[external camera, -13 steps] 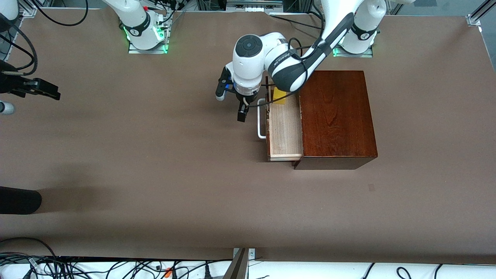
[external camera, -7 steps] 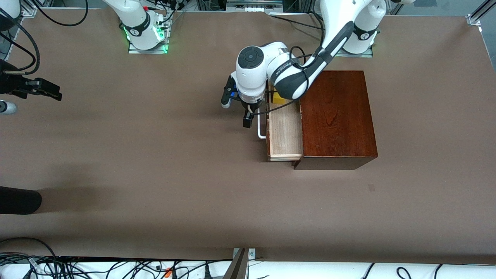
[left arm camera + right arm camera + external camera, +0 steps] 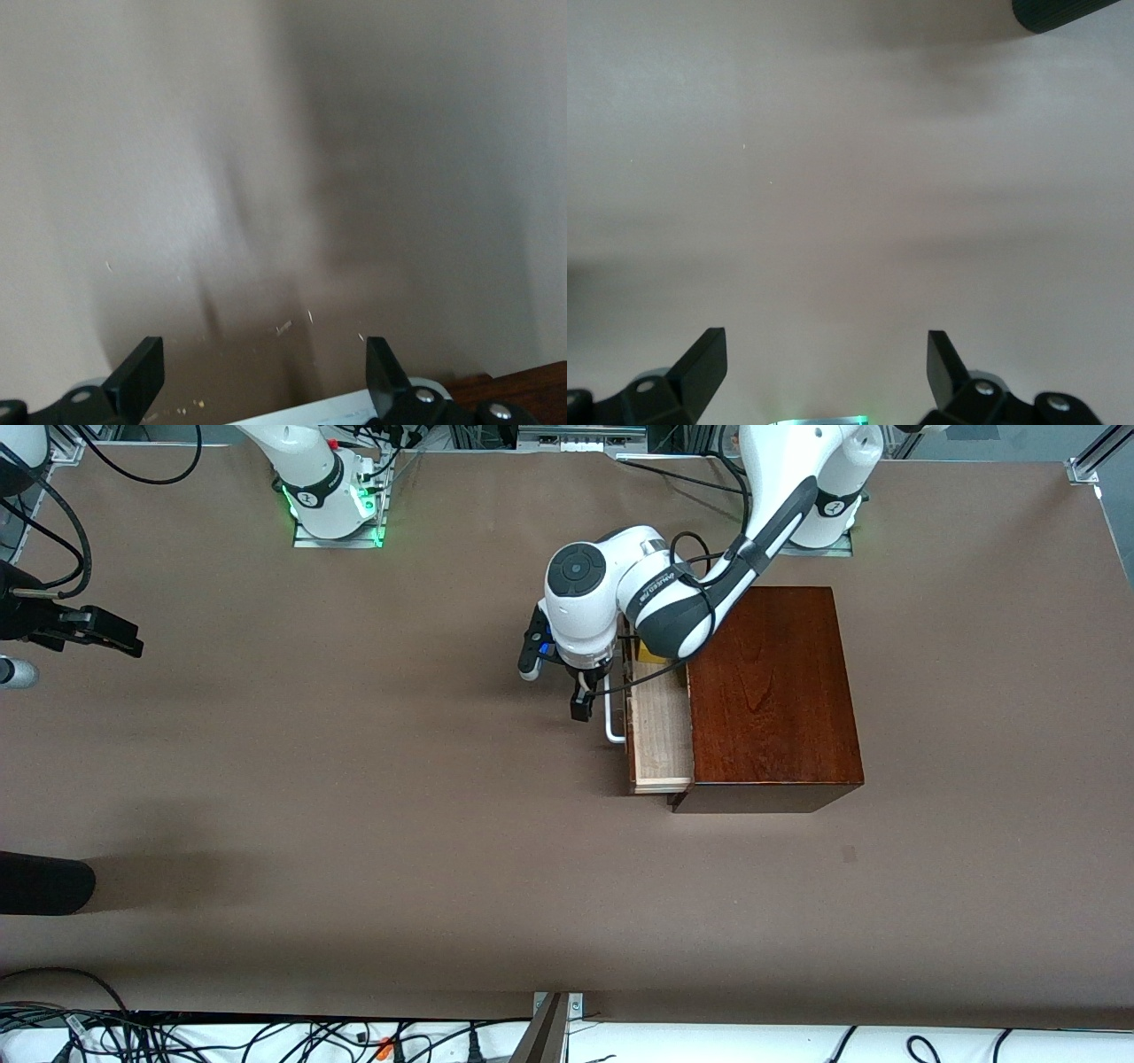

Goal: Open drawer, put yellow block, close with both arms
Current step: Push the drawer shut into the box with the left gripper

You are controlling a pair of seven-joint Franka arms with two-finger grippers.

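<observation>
Your left claw point(image 3: 580, 695) sits low just beside the drawer's point(image 3: 660, 735) white handle point(image 3: 613, 717), fingers point(image 3: 142, 376) spread wide, gripping nothing. The drawer is part-way out of the box point(image 3: 771, 691), pale tray showing. The block point(image 3: 651, 652) lies in the tray's corner toward the arm bases, mostly hidden under your left arm. The box stands near the surface's point(image 3: 354, 824) edge by the left base. Open brown surface runs from the handle toward the right arm's end. Your right claw point(image 3: 106, 633) waits at that end edge, released, fingers point(image 3: 704, 363) apart.
</observation>
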